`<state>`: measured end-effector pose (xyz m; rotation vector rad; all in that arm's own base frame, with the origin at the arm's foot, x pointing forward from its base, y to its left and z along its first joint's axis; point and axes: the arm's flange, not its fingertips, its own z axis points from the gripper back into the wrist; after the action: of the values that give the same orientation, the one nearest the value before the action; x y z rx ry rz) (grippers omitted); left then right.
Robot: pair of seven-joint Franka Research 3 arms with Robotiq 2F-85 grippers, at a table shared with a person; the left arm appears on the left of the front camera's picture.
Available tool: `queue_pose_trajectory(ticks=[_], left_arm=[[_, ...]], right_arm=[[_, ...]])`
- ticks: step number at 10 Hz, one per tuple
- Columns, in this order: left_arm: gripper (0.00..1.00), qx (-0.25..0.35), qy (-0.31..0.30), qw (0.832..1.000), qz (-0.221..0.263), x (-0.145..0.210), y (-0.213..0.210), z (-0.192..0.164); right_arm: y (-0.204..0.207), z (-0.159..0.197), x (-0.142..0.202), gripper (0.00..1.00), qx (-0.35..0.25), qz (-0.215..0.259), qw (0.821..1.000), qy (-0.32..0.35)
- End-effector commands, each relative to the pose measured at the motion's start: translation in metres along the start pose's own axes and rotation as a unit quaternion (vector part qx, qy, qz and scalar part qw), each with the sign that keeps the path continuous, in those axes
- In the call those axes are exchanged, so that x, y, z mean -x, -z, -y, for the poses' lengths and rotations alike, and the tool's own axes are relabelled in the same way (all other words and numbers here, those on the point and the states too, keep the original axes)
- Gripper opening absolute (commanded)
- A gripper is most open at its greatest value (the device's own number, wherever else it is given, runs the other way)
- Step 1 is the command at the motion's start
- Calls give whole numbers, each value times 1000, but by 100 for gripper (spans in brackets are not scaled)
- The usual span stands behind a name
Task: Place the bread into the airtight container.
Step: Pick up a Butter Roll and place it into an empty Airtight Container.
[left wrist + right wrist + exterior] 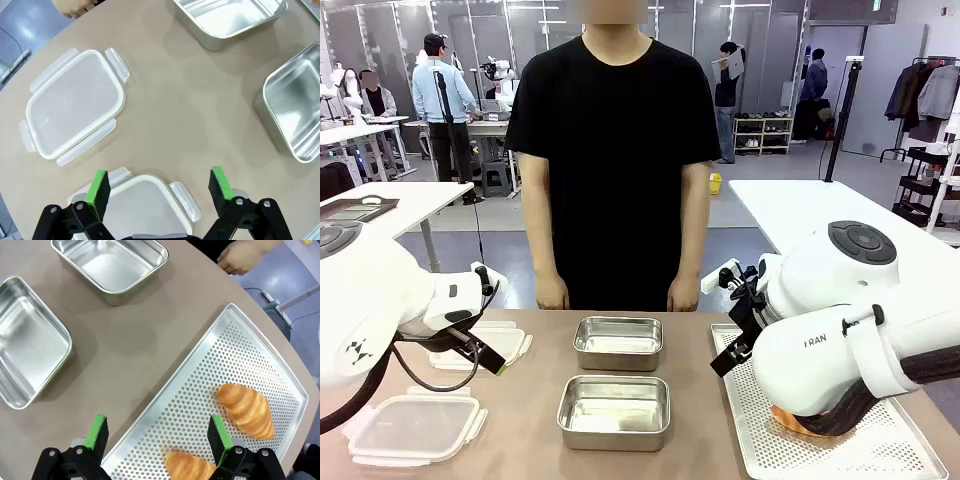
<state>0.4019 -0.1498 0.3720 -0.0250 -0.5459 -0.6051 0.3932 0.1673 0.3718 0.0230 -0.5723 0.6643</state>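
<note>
- Right gripper (157, 429): jaws spread wide, empty, over perforated tray (220, 350).
- Bread: one croissant (246, 410) just beyond a finger; second croissant (189, 466) low between the fingers.
- Probably light, soft, flaky, easily crushed; pinch gently across the thick middle.
- Left gripper (160, 182): wide, empty, above a lid (145, 205).

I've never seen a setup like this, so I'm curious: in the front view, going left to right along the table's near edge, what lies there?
Clear plastic lid → steel container → perforated tray.
</note>
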Motion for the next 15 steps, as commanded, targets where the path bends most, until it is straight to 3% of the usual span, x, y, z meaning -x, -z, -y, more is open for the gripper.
queue_pose_trajectory(ticks=[1,12,15], left_arm=[[100,0,0,1000,0,0,0,0],[100,8,7,1000,9,-12,-10,-4],[100,67,-29,997,7,-59,-70,-32]], right_arm=[[0,0,0,100,0,0,1000,0],[0,0,0,100,0,0,1000,-2],[-73,25,-32,100,-26,7,1000,-7]])
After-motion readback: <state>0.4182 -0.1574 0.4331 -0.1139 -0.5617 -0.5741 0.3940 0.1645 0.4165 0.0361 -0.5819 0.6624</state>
